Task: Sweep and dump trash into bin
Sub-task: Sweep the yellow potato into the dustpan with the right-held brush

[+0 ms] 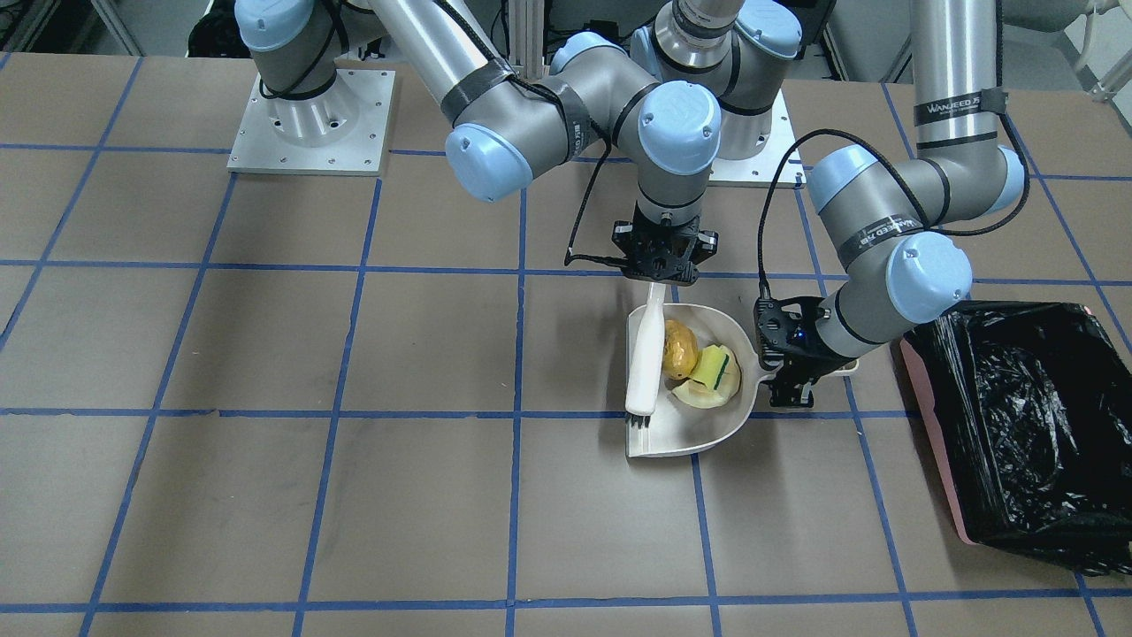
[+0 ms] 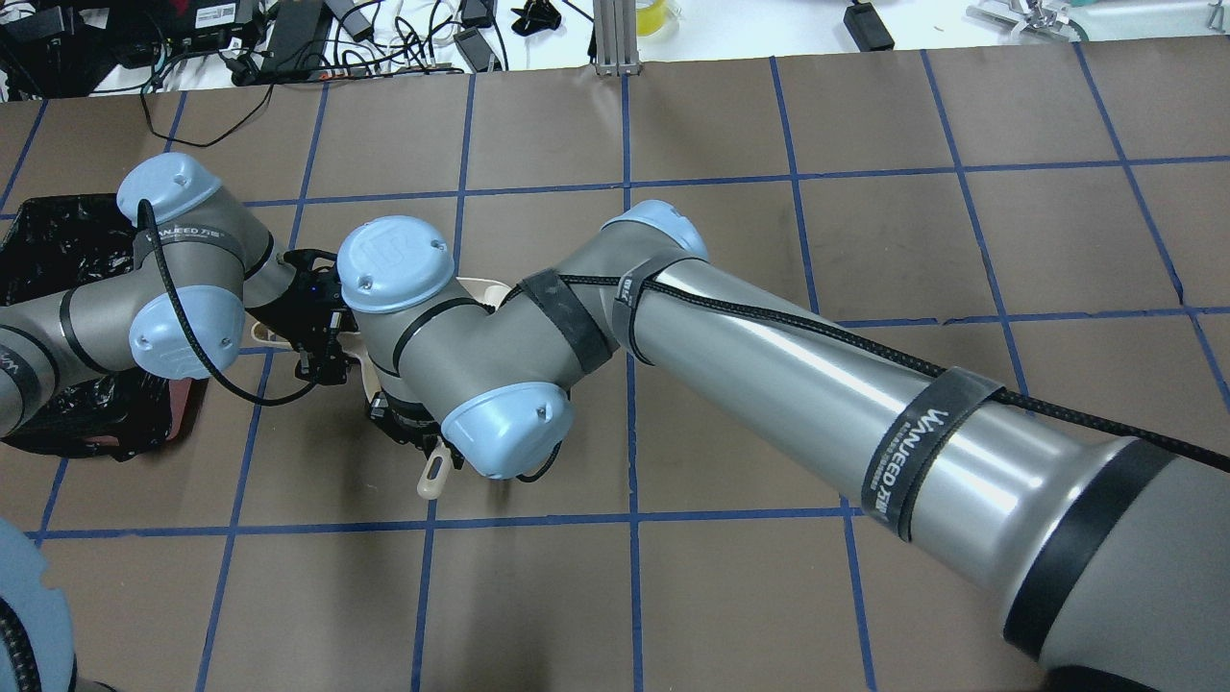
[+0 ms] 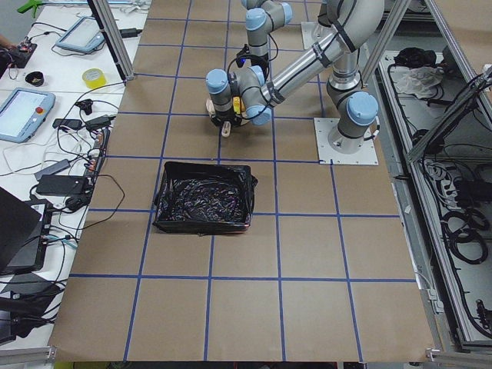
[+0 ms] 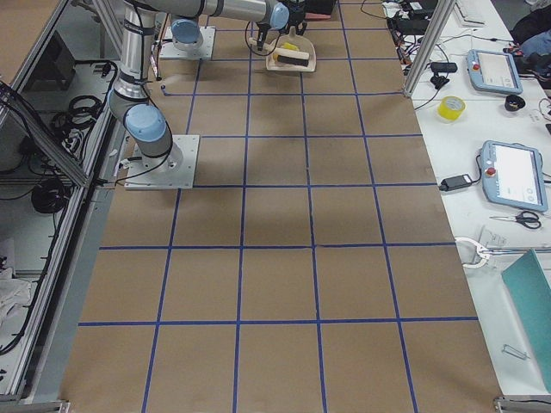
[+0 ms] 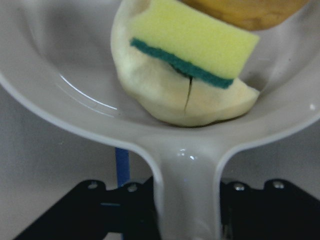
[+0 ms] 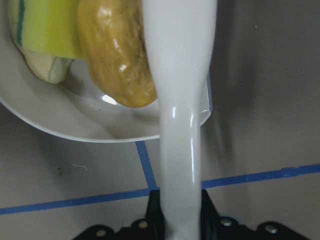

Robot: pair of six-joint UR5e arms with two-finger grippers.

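Left gripper (image 1: 790, 376): you have it closed tight on the handle of the dustpan (image 1: 681, 433)
Right gripper (image 1: 663, 267): clamped on the brush (image 1: 646, 354) handle, bristles down at the pan's open edge
Trash: all in your dustpan; potato (image 1: 679, 348) touching the brush, sponge (image 1: 715, 367) lying on the cream slice (image 1: 699, 395)
Bin (image 1: 939, 469): near the pan, on the left arm's side, not touching it

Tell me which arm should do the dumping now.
Left. The left gripper is shut on the handle of the dustpan, all the trash lies in that pan, and the bin stands on that arm's side. The right gripper only holds the brush.
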